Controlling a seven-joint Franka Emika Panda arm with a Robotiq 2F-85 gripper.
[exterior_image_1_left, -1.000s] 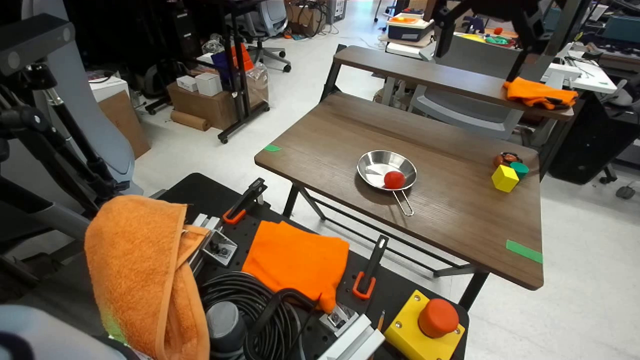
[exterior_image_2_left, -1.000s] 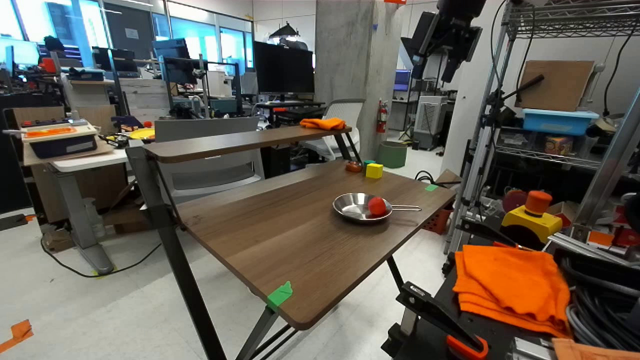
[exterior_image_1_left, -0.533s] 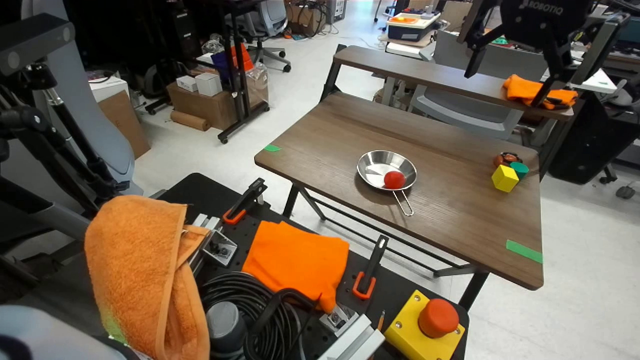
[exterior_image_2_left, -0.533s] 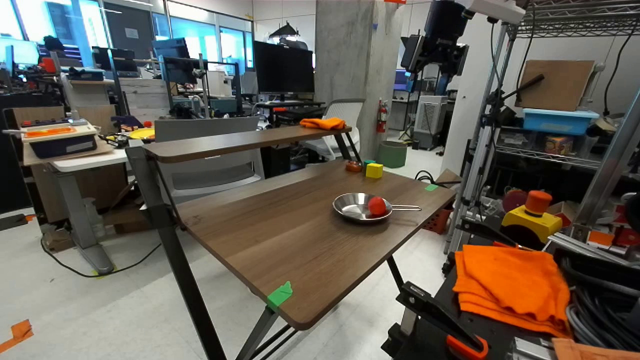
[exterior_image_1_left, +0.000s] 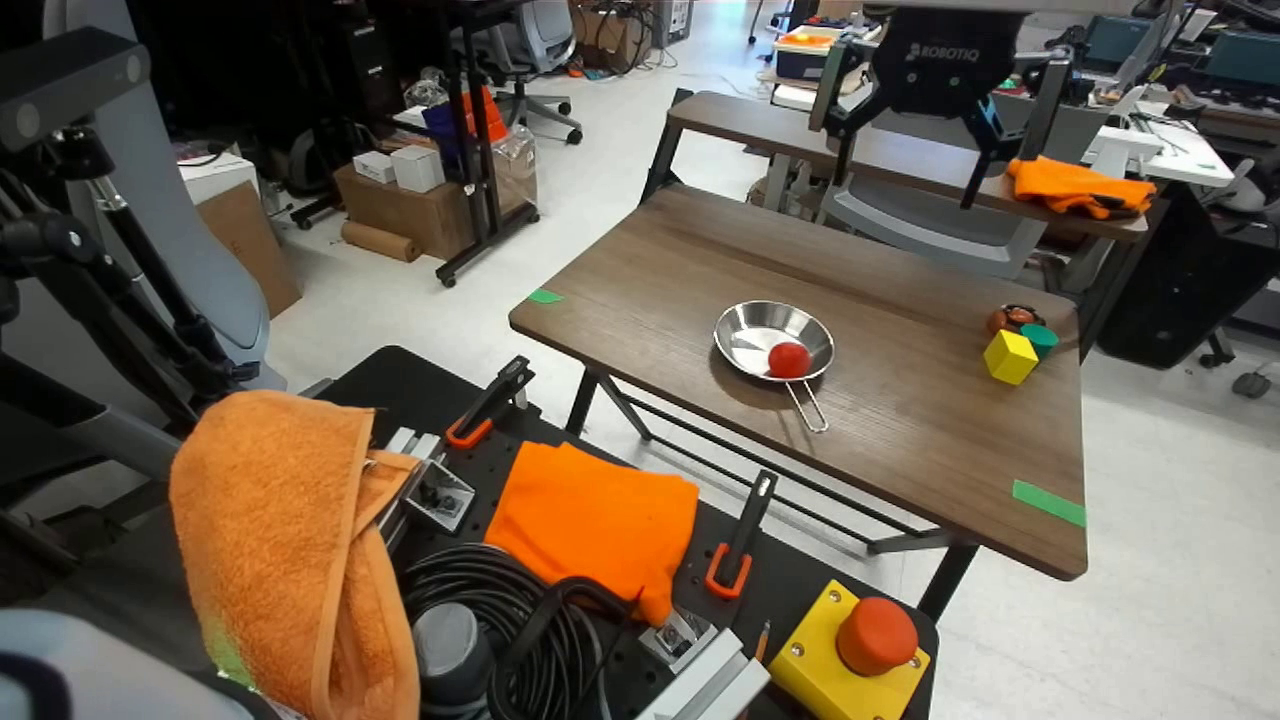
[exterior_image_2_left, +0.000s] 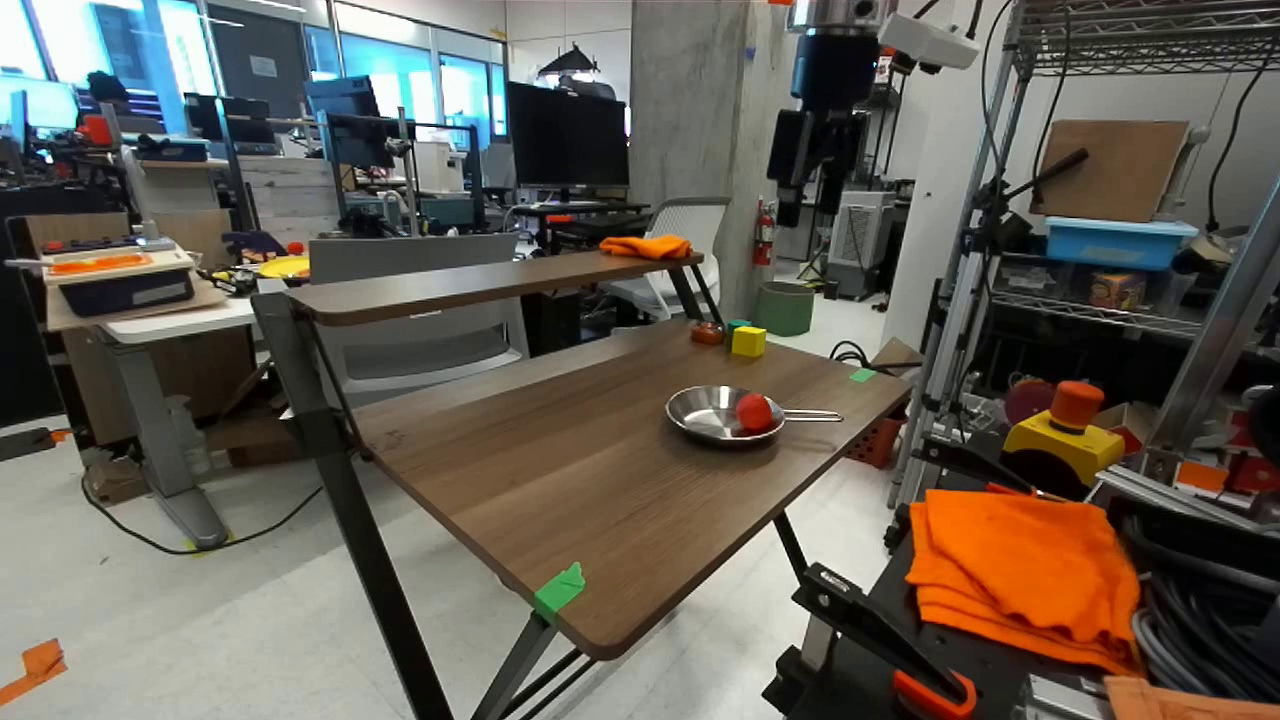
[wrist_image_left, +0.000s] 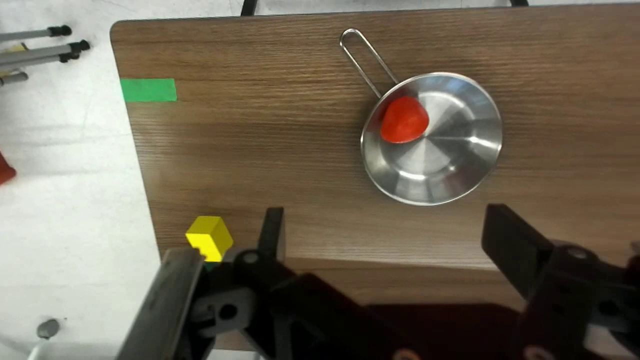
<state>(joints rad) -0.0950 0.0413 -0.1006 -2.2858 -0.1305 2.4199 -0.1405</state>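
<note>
Wrist view: steel pan (wrist_image_left: 440, 160) on table (wrist_image_left: 250, 140), red object (wrist_image_left: 404, 120) inside, gripper (wrist_image_left: 385, 212) spread wide

Pan lies flat; red object sits in it, on the handle (wrist_image_left: 360, 69) side. Long axis slants: handle points up and left in the wrist view, toward the table's top edge there. In an exterior view it runs down and slightly right, toward the black bench (exterior_image_1_left: 385, 385). Gripper hangs over the table, well apart from the pan, fingers (wrist_image_left: 271, 232) set wide of each other. Bunched at one end of the table: yellow block (wrist_image_left: 209, 236), teal cylinder (exterior_image_1_left: 1040, 340), brown object (exterior_image_1_left: 1012, 317); can't tell if touching. Green tape strip (wrist_image_left: 148, 90) near the corner. Raised shelf (exterior_image_1_left: 760, 122) at the back holds a crumpled orange cloth (exterior_image_1_left: 1070, 185).
</note>
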